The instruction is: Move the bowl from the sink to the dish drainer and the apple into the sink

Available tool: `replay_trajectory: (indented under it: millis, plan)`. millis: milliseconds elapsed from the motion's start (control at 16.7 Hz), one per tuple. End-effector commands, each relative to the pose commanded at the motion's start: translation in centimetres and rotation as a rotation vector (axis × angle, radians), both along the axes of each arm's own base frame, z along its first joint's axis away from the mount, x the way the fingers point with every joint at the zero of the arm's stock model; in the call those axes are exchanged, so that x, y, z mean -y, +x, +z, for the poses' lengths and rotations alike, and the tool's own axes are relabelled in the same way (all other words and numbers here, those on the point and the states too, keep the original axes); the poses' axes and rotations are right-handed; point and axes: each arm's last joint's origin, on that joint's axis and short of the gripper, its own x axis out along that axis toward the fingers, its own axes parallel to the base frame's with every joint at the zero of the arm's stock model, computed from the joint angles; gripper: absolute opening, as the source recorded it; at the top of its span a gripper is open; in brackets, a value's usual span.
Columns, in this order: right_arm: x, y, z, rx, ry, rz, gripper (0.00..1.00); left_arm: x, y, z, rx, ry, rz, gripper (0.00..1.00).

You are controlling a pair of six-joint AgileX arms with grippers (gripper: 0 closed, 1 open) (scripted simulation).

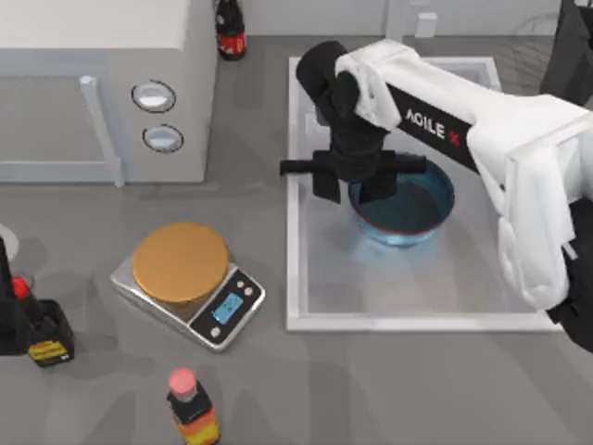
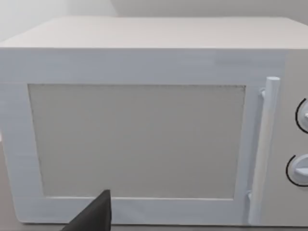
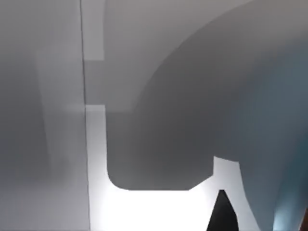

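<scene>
**Right gripper down at the bowl's left rim in the sink**

At the worktop's left edge, near the front corner, the left gripper [image 1: 11, 320] sits parked beside a small dark bottle with a red top and yellow label [image 1: 44, 336]; whether its fingers are apart or together I cannot tell. Its wrist camera faces the closed door of the white microwave [image 2: 144, 139], which stands at the worktop's back-left corner, handle and two round knobs on its right-hand side.

In front of the microwave, toward the middle of the worktop, lies a silver kitchen scale [image 1: 190, 286] with a round orange plate and a small blue display. Near the front edge stands a pink-capped bottle [image 1: 190, 408]. At the back edge, just right of the microwave, stands a dark bottle with a red label [image 1: 230, 30].

The white sink [image 1: 298, 278] takes up the worktop's right half. The blue bowl [image 1: 412, 209] sits upright inside it, toward the back and the middle. The right arm reaches in from the right, and the right gripper [image 1: 357, 193] points down at the bowl's left rim, one finger outside the rim and one inside; the jaws stand partly open astride the rim, and I cannot tell whether they press on it. The right wrist view shows the bowl's blue wall close up against the sink floor.

At the back-right corner thin wires of the dish drainer [image 1: 528, 51] show.
</scene>
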Motion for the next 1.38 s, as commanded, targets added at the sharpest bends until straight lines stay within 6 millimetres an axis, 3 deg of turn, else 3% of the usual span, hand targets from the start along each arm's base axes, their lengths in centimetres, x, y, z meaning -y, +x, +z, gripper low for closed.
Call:
replay_trajectory:
  millis: [120,180,600,840,960,1080,1380]
  plan:
    - [0.0,0.0,0.0,0.0,0.0,0.0,0.02,0.0,0.0,0.0,0.0,0.0,0.0,1.0]
    - [0.0,0.0,0.0,0.0,0.0,0.0,0.0,0.0,0.0,0.0,0.0,0.0,0.0,1.0]
    - [0.0,0.0,0.0,0.0,0.0,0.0,0.0,0.0,0.0,0.0,0.0,0.0,0.0,1.0]
    - [-0.6,-0.7,1.5,0.002,0.0,0.0,0.0,0.0,0.0,0.0,0.0,0.0,0.0,1.0]
    - [-1.9,-2.3,4.2,0.0,-0.001,0.001,0.0,0.0,0.0,0.0,0.0,0.0,0.0,1.0]
    - [-3.3,-4.8,8.1,0.0,-0.001,0.0,0.0,0.0,0.0,0.0,0.0,0.0,0.0,1.0]
    - [-4.8,-14.8,19.9,0.008,0.007,-0.004,0.0,0.0,0.0,0.0,0.0,0.0,0.0,1.0]
